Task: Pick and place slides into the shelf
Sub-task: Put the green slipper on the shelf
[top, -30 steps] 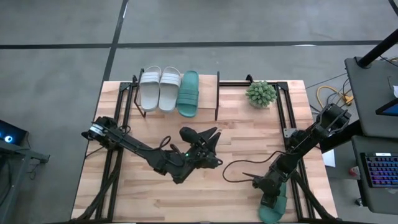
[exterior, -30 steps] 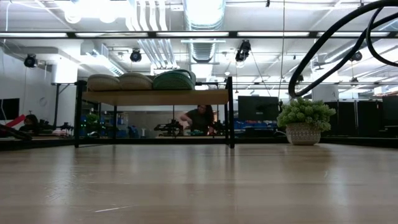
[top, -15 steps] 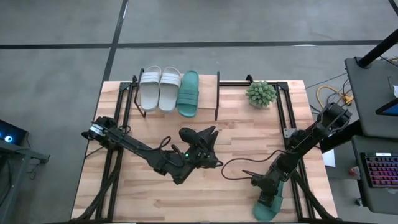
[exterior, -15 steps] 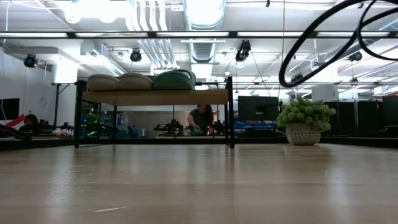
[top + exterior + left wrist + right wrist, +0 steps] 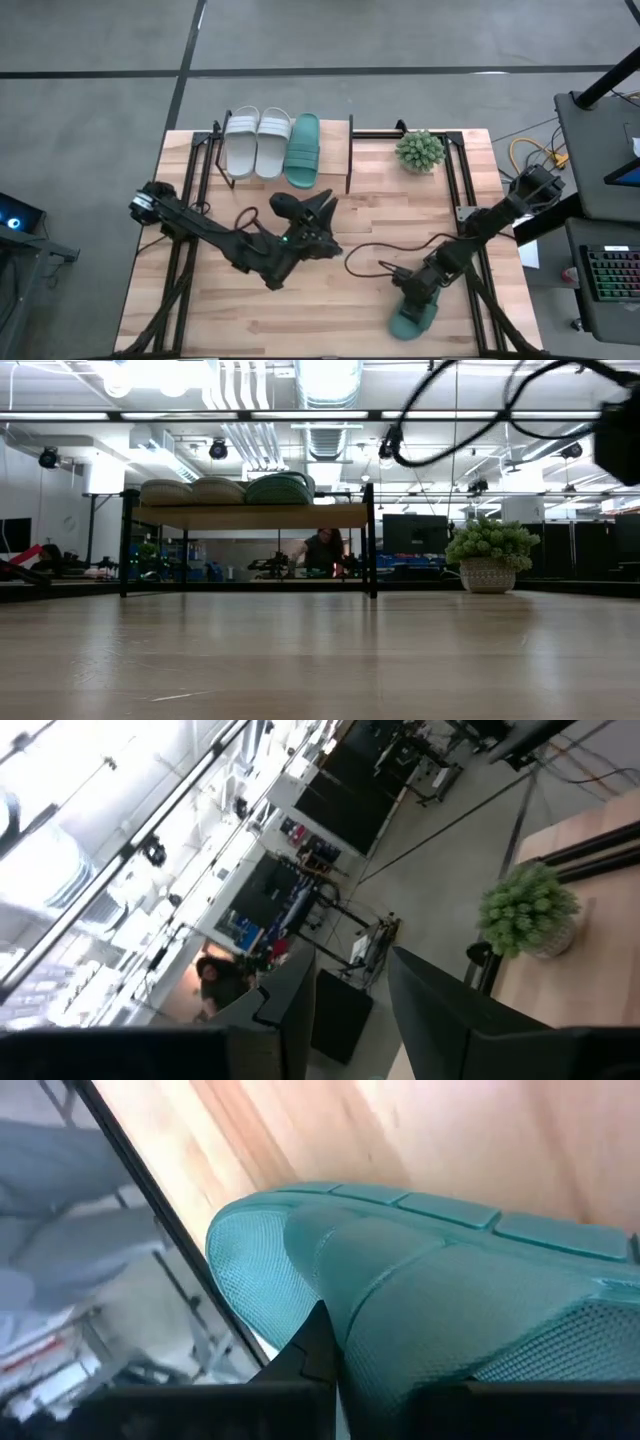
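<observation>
On the shelf (image 5: pixel 335 150) at the table's far side lie two pale slides (image 5: pixel 257 142) and a teal slide (image 5: pixel 303 150), side by side, soles on its plank; the low view shows them on top of the shelf (image 5: pixel 250 516). A second teal slide (image 5: pixel 408 325) is near the table's front right, with my right gripper (image 5: pixel 415 298) shut on it. My left gripper (image 5: pixel 318 207) stands open and level above the table's middle, nothing between its fingers (image 5: pixel 290 1005). My right gripper holds the teal slide by its wide ribbed strap (image 5: pixel 400 1290), coming slanting down from the table's far right. The slide itself hides the exact place where the fingers meet. The slide hangs tilted below the fingers; whether it is clear of the table I cannot tell.
A small potted plant (image 5: pixel 419 150) stands at the far right, beside the shelf. Black frame rails (image 5: pixel 455 190) run along the table's left and right sides. A black cable (image 5: pixel 365 255) loops over the table between the arms. Bare wood lies in front of the shelf.
My right gripper has gone toward the table's left and slightly up, tipping as it went, and has carried the teal slide away from the near right corner. My left gripper has risen and drawn toward the far left, still open.
</observation>
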Robot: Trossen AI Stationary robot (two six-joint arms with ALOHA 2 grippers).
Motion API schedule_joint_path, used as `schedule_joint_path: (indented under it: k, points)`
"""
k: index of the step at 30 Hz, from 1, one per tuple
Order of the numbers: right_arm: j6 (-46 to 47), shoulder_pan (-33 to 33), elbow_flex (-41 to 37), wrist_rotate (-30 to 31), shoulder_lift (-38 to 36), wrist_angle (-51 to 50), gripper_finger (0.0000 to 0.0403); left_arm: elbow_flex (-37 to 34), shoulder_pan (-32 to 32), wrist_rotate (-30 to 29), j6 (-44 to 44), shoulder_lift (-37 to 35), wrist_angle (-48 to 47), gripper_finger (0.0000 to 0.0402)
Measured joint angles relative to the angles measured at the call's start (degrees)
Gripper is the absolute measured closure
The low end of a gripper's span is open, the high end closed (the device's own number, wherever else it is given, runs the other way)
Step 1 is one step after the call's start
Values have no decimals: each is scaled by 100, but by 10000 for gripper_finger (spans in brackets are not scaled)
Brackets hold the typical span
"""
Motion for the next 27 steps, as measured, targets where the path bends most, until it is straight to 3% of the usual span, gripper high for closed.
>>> schedule_joint_path:
  k: [19,27]
  points:
    - [-1266,-1709,791,807,-88,-394,392,-793,-91,-99,-26,-957,3,289]
    - [-1585,-2313,1395,1988,-543,-433,392,-861,-98,-91,-32,-1057,14,289]
